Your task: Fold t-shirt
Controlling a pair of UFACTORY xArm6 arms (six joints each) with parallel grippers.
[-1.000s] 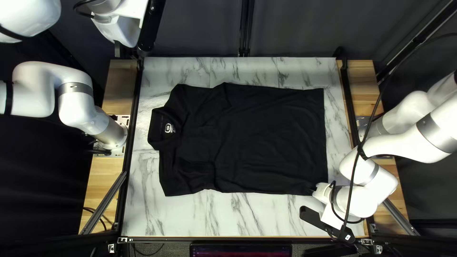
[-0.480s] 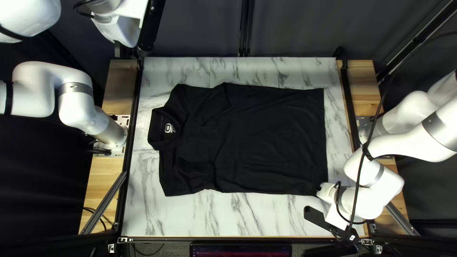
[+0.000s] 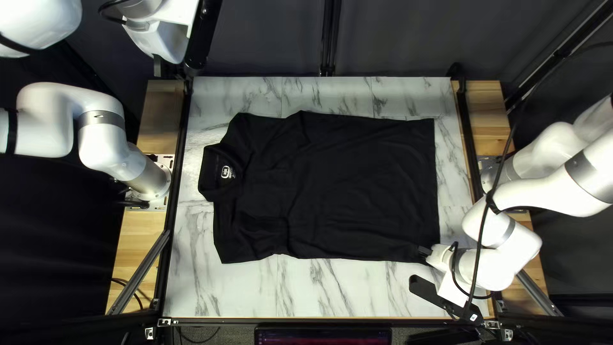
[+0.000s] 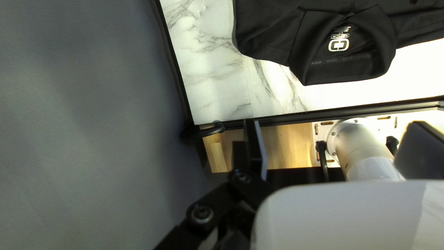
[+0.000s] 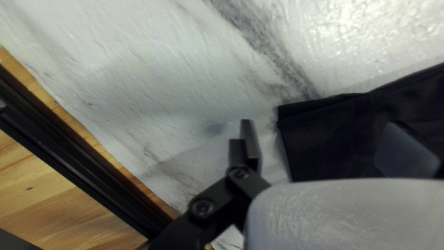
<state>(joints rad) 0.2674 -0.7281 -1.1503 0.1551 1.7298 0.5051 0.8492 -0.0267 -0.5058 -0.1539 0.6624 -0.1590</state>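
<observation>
The black t-shirt (image 3: 357,185) lies spread flat across the middle of the top left view, on the marble-patterned tabletop (image 3: 332,294). Its collar (image 3: 209,172) is toward the left of that view, with a pale printed label (image 3: 227,172) inside the neck, and its hem (image 3: 437,191) runs down the right. The 2 short sleeves are at the upper left and lower left of the shirt.

My left gripper (image 3: 165,43) is raised at the upper left of the top left view, well apart from the shirt. In its wrist view the left gripper (image 4: 335,146) has its 2 fingers spread wide, holding nothing; the wood strip (image 4: 286,143) and my left arm's base (image 4: 360,143) show between them, with the collar beyond.

My right gripper (image 3: 424,253) is at the lower right of the top left view, by the shirt's lower right corner. Its wrist view shows the right gripper (image 5: 328,141) open, a corner of black cloth between its 2 fingers. The nearer edge stops short of 1 finger; the other seems to be over the cloth, though I can't tell whether it touches.
</observation>
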